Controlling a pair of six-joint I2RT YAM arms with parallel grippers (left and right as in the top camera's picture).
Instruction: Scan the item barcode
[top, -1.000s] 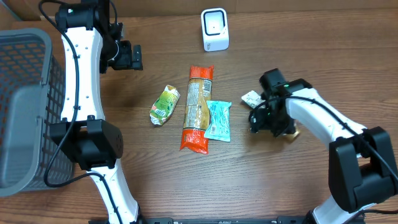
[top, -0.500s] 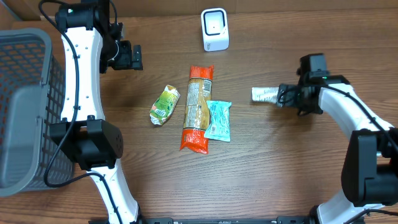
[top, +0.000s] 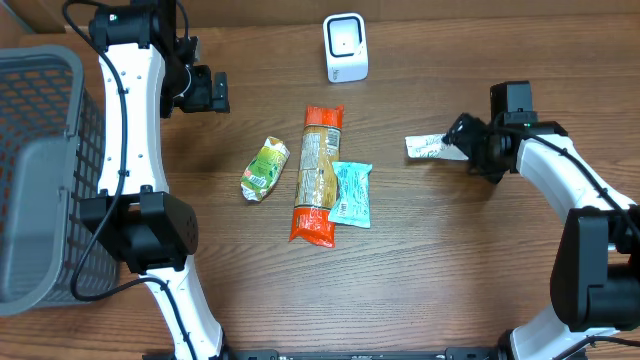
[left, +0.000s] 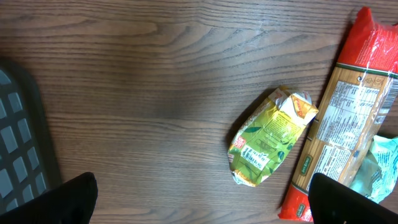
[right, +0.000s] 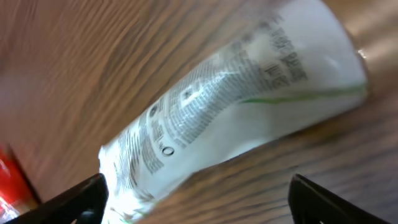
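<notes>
White packet (top: 428, 148) lies on the table (top: 420, 260), well apart from the scanner (top: 346, 47), before the right gripper (top: 462, 143), jaws wide and empty (left gripper (left: 205, 200) likewise).

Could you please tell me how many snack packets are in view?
4: a green foil pouch left of centre, a long red-ended plastic packet in the middle, a teal sachet against its right side, and a white printed packet farther right. None seems hidden.

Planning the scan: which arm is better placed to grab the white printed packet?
Right: the right gripper is open beside the white printed packet; the left gripper is far away.
</notes>
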